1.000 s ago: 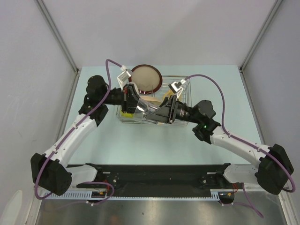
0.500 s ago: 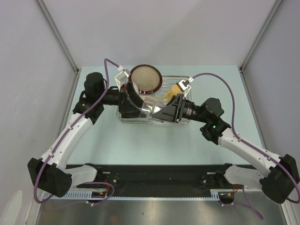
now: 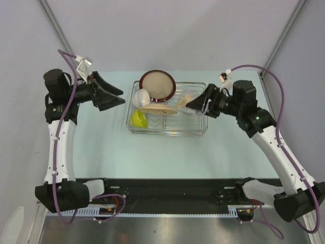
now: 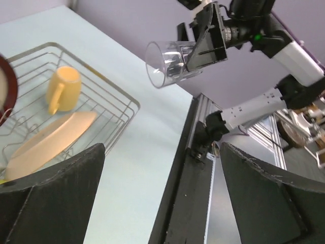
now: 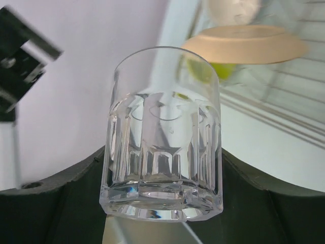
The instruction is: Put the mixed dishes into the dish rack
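The small clear glass lies sideways in my right gripper, which is shut on its base above the right end of the dish rack. The left wrist view also catches the glass. In the rack a dark-red-rimmed plate stands at the back. A white bowl, a lime-green bowl, a cream plate and a tan-yellow mug are in it too. My left gripper hangs open and empty, left of the rack.
The rack's right half shows bare wires. A black rail runs along the table's near edge. Grey walls close in the table on the left, the back and the right.
Both arms have moved apart from where they met above the rack. The left gripper opened, let go of the glass and swung up and left. The right gripper drew back to the right with the glass.
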